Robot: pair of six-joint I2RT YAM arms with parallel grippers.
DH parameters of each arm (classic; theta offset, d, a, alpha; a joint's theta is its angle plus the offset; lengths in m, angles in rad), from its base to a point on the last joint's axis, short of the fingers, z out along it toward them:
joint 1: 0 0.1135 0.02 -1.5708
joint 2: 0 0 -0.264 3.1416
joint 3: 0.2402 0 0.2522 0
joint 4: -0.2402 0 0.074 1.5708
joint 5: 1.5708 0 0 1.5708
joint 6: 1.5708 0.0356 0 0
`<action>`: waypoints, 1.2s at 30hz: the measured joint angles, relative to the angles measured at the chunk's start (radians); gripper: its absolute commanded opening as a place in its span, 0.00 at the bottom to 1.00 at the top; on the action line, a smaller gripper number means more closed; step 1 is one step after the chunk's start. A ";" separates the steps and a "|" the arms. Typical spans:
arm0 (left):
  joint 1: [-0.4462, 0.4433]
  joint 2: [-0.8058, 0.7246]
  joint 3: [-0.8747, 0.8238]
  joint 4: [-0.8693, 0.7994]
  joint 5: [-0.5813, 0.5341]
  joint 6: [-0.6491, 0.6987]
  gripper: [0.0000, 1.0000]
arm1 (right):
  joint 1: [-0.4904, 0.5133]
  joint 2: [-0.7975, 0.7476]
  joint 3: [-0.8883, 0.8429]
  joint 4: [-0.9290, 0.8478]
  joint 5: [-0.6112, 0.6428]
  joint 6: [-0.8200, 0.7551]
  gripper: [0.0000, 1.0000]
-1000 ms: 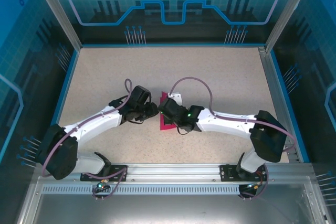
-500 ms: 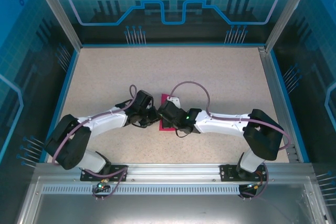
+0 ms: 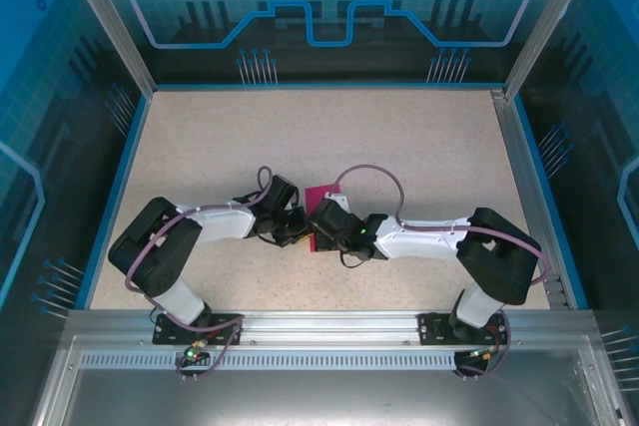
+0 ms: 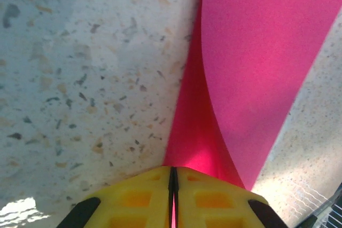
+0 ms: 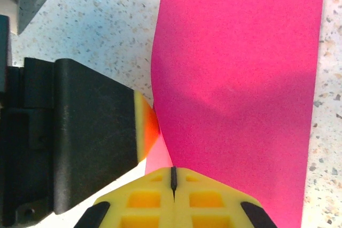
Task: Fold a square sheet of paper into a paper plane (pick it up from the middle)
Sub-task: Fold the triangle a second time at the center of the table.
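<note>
The folded magenta-pink paper lies on the speckled table between the two arms, mostly covered by their wrists. My left gripper comes at it from the left. Its yellow fingers are almost shut, with a raised fold of the paper running into the seam between them at my left gripper. My right gripper meets it from the right. In the right wrist view my right gripper is shut where the paper buckles up to its tips. The left finger's pad touches that same fold.
The table is walled by a blue rim and transparent panels. A metal rail with both arm bases runs along the near edge. Purple cables loop above both wrists.
Both arms have dropped lower and drawn slightly toward the near edge. The left gripper is closing onto the paper's fold. The right gripper stayed shut.
</note>
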 measured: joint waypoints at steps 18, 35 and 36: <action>0.002 0.021 0.029 -0.037 0.007 0.010 0.10 | -0.173 -0.089 -0.113 0.134 -0.244 -0.103 0.04; 0.001 0.034 0.063 -0.087 0.003 0.031 0.12 | -0.360 -0.064 -0.117 0.140 -0.602 -0.365 0.06; 0.000 0.035 0.068 -0.095 0.000 0.036 0.12 | -0.370 -0.064 -0.117 0.137 -0.615 -0.376 0.06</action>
